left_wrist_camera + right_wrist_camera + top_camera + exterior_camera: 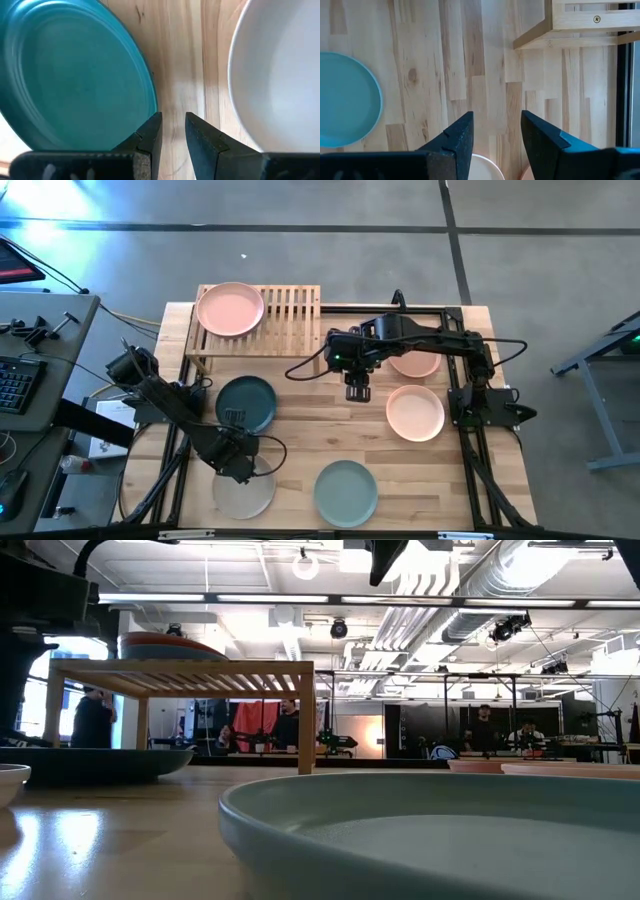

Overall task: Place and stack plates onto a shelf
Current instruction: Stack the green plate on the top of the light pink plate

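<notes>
Light wooden surface (300, 450) on grey floor; people stand behind. Left gripper (172, 131) partly open, empty; right gripper (496, 131) released.

Both arms are dark, almost black, and built from mostly boxy joints joined by thick straight links. The left arm (170, 405) has a thick cylinder-shaped base joint, and thin black cables hang in loops beside it. The right arm (430, 340) also carries a black cable, which curves out in a loop from its wrist part. The fingers (145, 145) of the left gripper are matte black with angular, faceted tips. The fingers (457, 145) of the right gripper are the same: black, wedge-shaped, with flat inner faces.
</notes>
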`<move>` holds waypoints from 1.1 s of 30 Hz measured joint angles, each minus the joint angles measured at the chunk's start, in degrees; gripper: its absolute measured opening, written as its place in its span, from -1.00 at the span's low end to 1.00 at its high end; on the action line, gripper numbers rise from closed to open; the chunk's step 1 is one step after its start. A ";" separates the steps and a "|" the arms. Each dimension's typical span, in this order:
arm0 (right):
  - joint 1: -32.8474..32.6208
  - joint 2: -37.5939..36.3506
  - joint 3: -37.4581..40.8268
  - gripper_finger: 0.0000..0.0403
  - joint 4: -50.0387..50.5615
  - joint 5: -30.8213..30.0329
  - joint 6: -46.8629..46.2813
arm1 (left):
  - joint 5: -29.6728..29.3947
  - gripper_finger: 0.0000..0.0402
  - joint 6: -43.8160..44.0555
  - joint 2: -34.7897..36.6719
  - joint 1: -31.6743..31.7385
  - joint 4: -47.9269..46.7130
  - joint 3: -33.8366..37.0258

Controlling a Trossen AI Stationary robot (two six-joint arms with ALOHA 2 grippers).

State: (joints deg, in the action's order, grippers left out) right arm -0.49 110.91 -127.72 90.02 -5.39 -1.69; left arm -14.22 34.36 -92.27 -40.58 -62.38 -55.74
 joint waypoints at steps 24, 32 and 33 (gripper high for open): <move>0.00 0.00 0.00 -0.30 0.00 0.00 0.02 | 3.59 -0.64 -1.80 0.02 5.02 5.72 7.27; 0.02 0.00 0.00 -0.30 0.00 0.00 0.04 | 3.07 -0.66 -4.97 0.02 5.38 8.58 7.26; 0.00 0.00 0.00 -0.30 0.00 0.00 0.04 | 3.03 -0.68 -4.99 0.02 5.38 9.19 7.26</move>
State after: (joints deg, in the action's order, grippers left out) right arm -0.49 110.91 -127.72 90.02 -5.39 -1.65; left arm -11.19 29.37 -92.25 -35.20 -53.19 -48.48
